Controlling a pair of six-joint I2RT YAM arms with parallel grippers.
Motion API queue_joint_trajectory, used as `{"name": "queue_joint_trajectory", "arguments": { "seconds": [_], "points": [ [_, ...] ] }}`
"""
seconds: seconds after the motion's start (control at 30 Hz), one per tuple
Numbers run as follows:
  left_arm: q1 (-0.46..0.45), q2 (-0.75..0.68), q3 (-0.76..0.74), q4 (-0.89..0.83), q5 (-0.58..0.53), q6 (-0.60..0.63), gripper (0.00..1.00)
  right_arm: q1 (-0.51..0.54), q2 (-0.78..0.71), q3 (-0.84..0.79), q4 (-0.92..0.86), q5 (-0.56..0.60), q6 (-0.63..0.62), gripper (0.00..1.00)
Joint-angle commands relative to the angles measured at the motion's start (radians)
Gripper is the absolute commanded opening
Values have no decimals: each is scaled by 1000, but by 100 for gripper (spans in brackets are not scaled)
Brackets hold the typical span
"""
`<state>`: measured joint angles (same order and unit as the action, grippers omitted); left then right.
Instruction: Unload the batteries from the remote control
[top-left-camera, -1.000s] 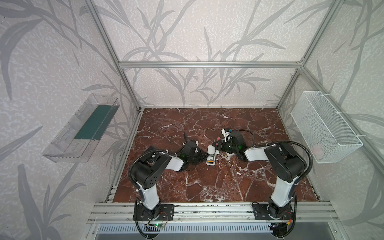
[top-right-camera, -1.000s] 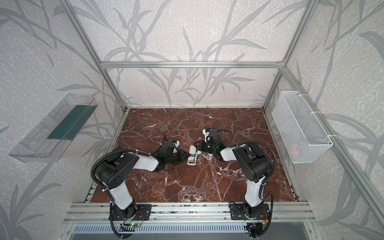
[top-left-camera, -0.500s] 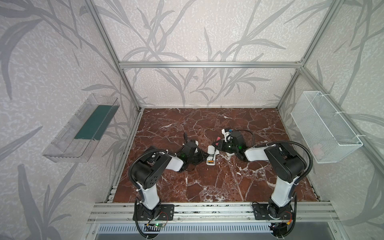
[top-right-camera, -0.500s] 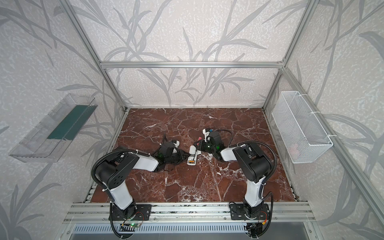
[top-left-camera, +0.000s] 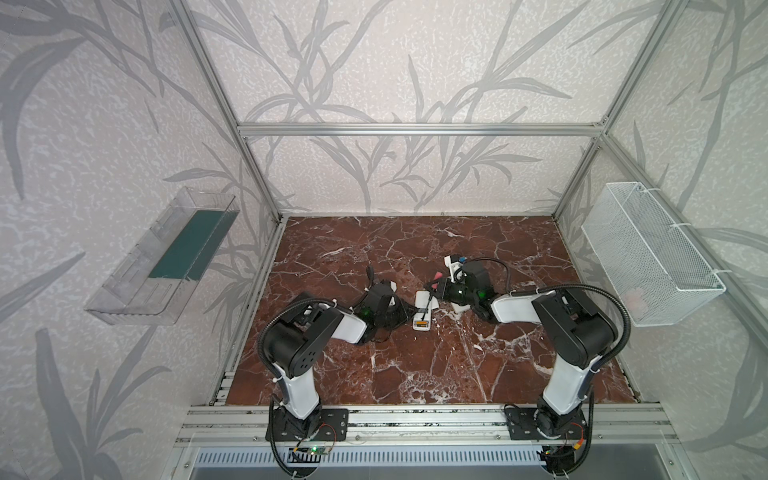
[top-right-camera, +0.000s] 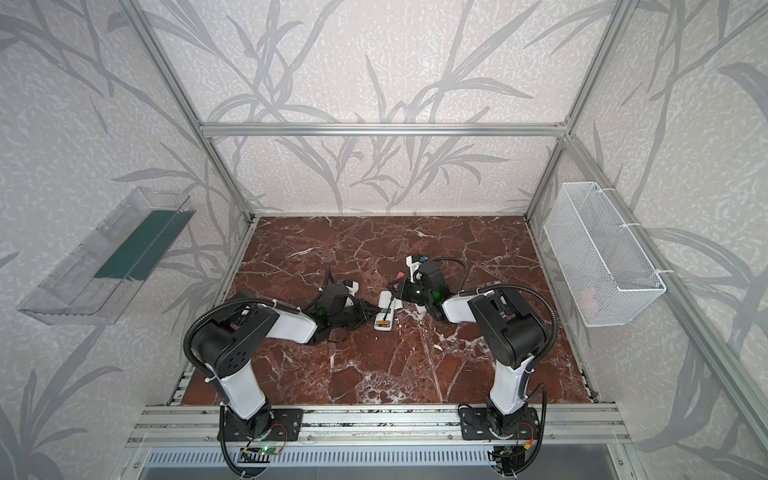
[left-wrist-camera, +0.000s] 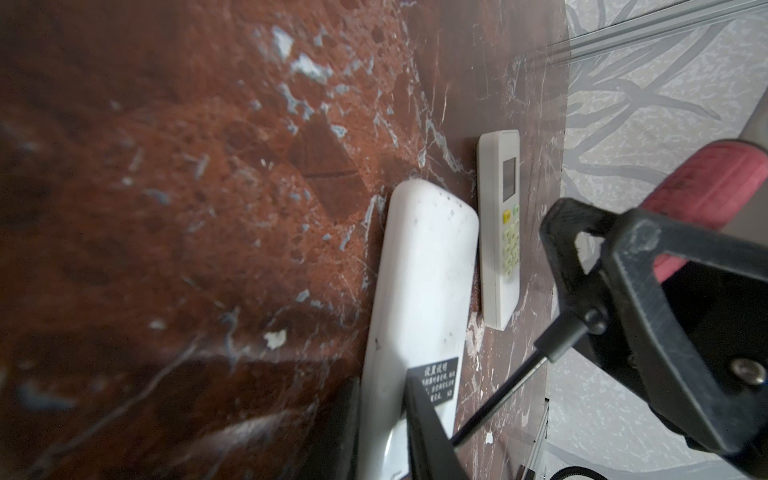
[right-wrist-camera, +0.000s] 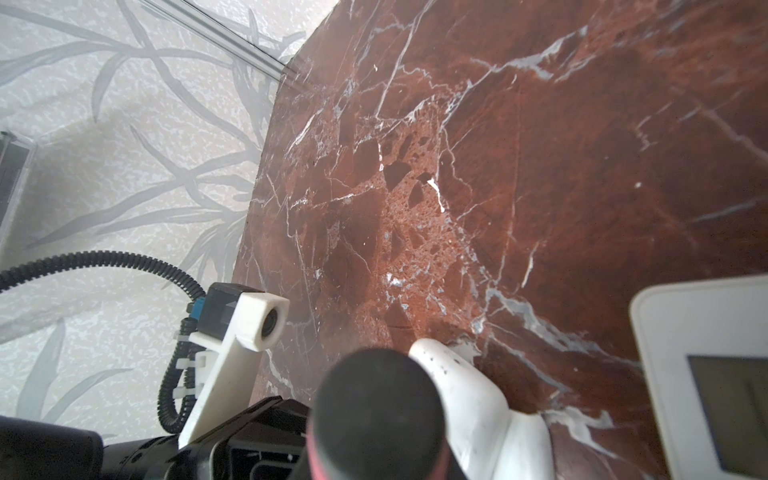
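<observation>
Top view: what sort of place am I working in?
Probably a robot test cell, not a home: an aluminium frame boxes in wallpapered panels, both arms are bolted to a front rail, and a wire basket hangs on the side wall.

Built of black joints (top-left-camera: 573, 332) and white link shells (top-left-camera: 511, 309), bolted to black base plates (top-left-camera: 338, 419). Draped with ribbed black hoses (right-wrist-camera: 104, 255), fitted with white camera brackets (right-wrist-camera: 232, 345), tipped with black tool fingers (left-wrist-camera: 428, 440).
</observation>
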<state>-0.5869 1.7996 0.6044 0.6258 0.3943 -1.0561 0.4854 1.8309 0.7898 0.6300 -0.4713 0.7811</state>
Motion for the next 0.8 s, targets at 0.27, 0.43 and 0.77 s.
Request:
{"name": "queue_joint_trajectory", "arguments": {
  "seconds": [0.27, 0.43, 0.77],
  "points": [
    [-3, 65, -35, -142, -15, -10, 20, 12, -35, 5, 0, -3, -13, 0],
    [-4, 65, -32, -147, -14, -8, 20, 18, -38, 7, -1, -6, -10, 0],
    [-3, 66, -28, -152, -14, -3, 20, 63, -115, 60, -202, 60, -245, 0]
  ]
}}
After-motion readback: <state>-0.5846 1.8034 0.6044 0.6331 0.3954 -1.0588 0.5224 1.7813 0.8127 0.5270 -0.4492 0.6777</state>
